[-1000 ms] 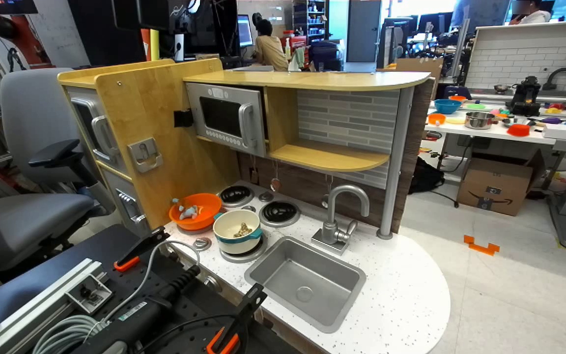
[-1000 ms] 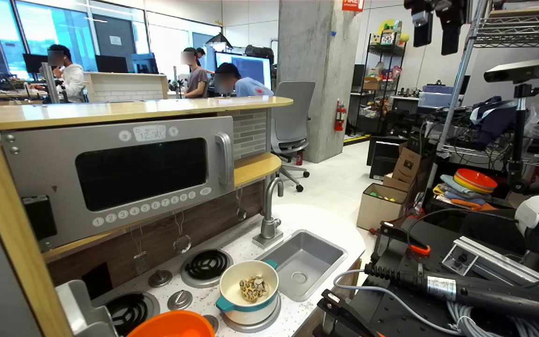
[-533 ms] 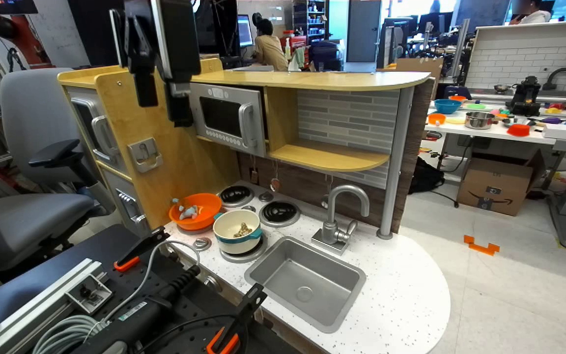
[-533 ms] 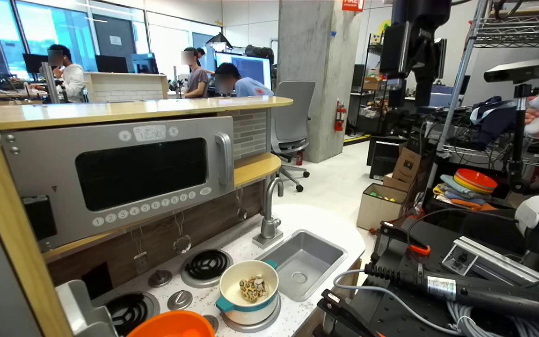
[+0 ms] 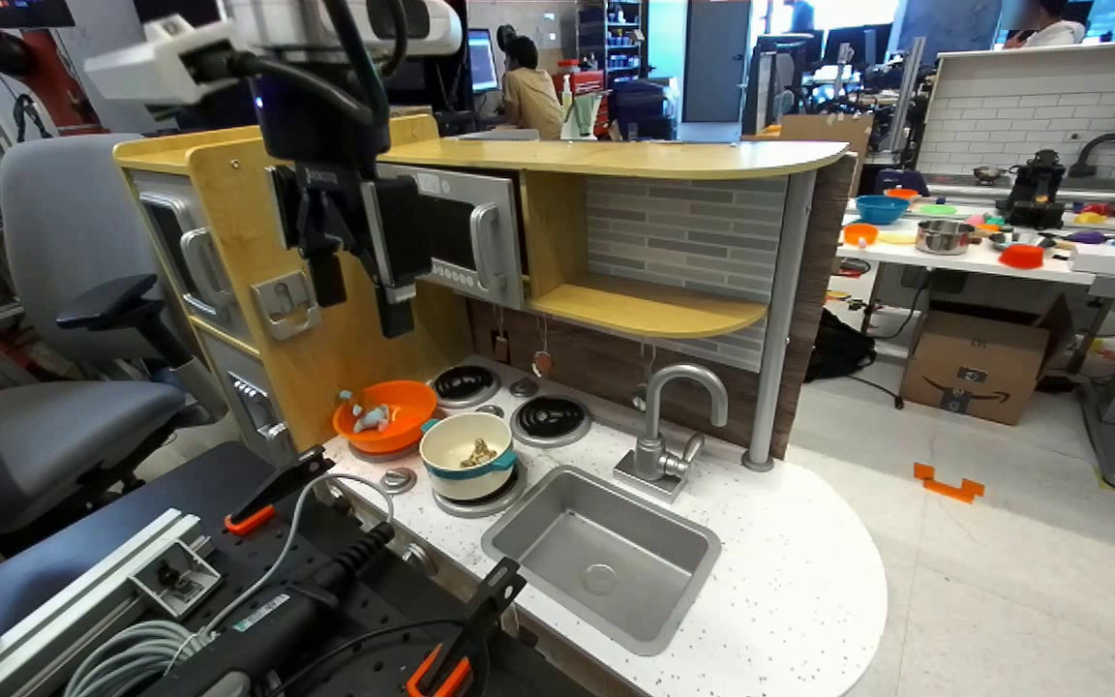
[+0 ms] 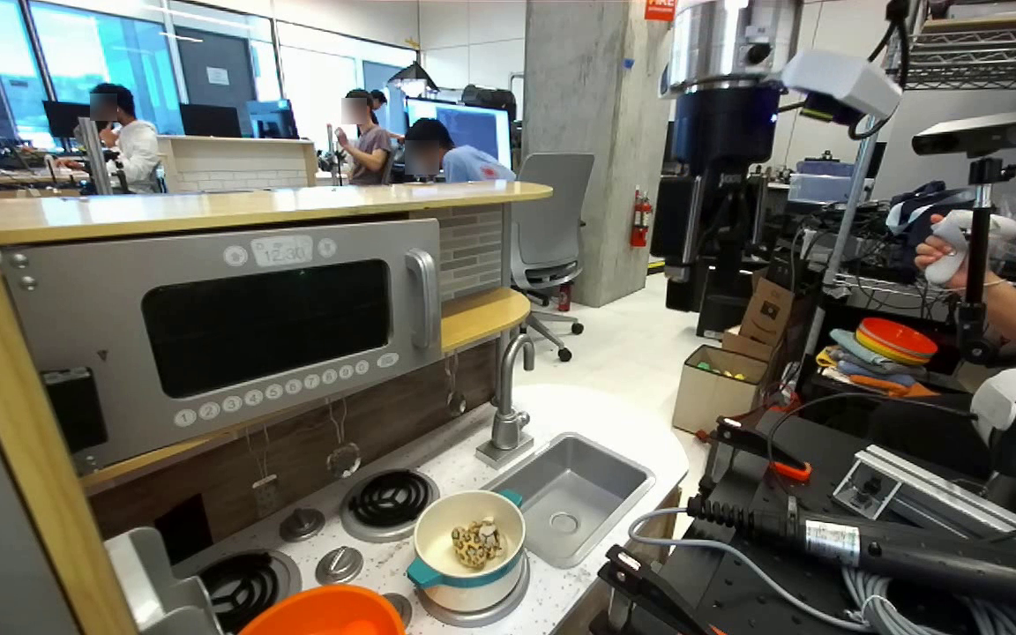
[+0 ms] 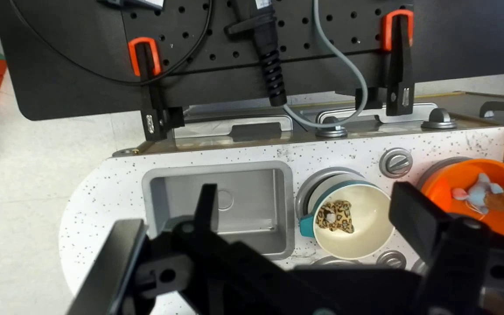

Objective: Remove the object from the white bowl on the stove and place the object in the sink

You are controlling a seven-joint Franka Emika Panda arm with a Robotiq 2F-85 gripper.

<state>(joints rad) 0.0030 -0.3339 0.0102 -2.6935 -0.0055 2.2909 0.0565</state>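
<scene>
Spotted toy is in the white bowl, right of centre in the wrist view, lying toward the bowl's left side, near a teal handle. Bowl sits on a burner. Gripper hangs well above the stove top, upper left in an exterior view; fingers wide apart, nothing held.

Handling, judging by looks: cloth, so probably light, soft, not slippery, not fragile; should squash under the fingers. Best hold likely from above, across the toy's middle; a flat edge might slip out. Bowl wall is close: a finger could catch rim or handle and drag the bowl, maybe light too.

Containers: white bowl has the spotted toy. Orange bowl, right edge of the wrist view, holds a blue-grey and brown stuffed toy, not the target. Sink, left of the burner in the wrist view: drain shows, part of the basin hidden behind a finger.
</scene>
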